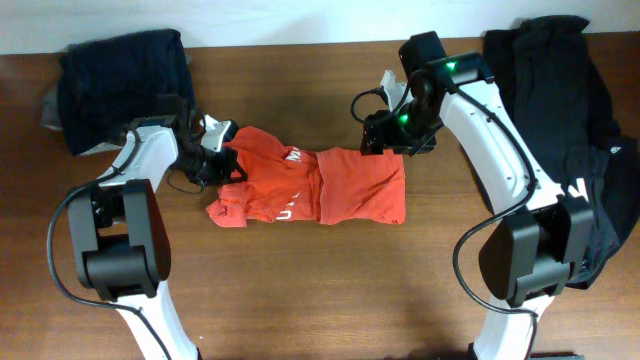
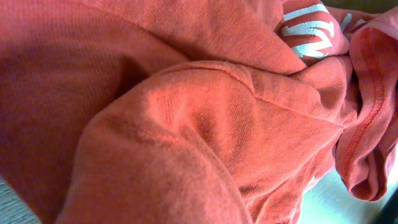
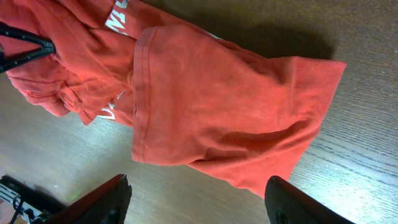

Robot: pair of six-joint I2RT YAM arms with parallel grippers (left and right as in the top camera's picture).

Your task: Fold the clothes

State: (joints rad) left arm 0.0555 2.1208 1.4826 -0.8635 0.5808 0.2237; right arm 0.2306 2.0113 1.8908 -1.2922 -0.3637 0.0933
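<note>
The red-orange T-shirt (image 1: 330, 190) lies mid-table (image 1: 300, 300), bunched up and only partly folded, so most of the folding is not done yet. The right gripper (image 1: 388, 140) hangs over its right end, fingers apart. The left gripper (image 1: 215, 160) is at the shirt's left end, closed and gripping the cloth.

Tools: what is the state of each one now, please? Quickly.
Left tool: closed, gripping the shirt; the shirt fills its camera.
Right tool: open, holding nothing, above the shirt.
</note>
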